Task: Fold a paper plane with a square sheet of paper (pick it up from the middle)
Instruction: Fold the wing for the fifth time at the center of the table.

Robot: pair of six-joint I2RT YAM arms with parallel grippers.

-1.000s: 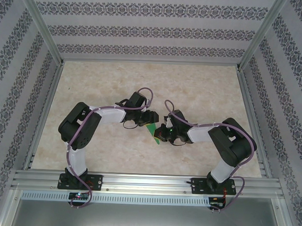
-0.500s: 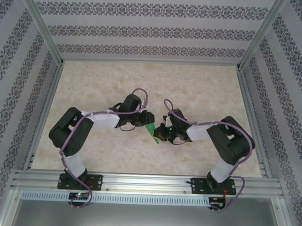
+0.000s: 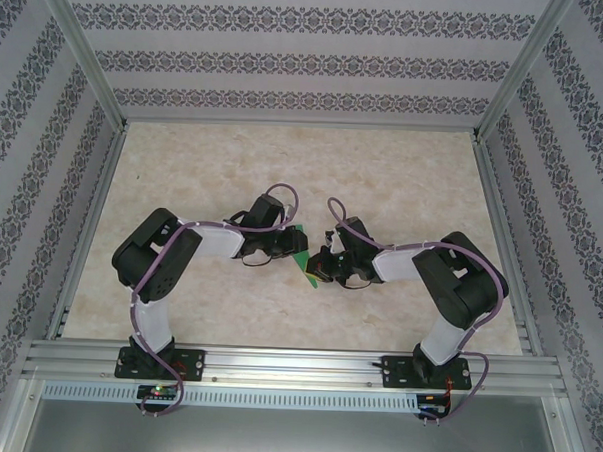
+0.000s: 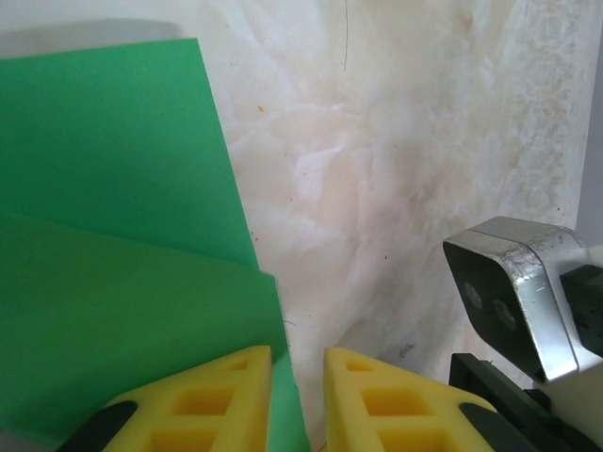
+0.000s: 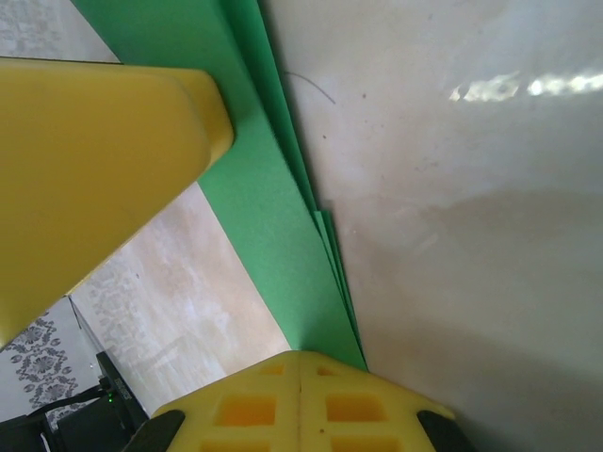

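Right tool clamps paper plane; left tool at its edge.

The green paper looks thin, smooth and matt, with crisp stacked edges. The marbled cream surface is polished enough to carry bright reflections, and it has a few fine scratches. The left claw has yellow fingers of matt moulded plastic with hollow pockets, while the camera housing is dull brushed metal.

No text, label or number is readable anywhere.
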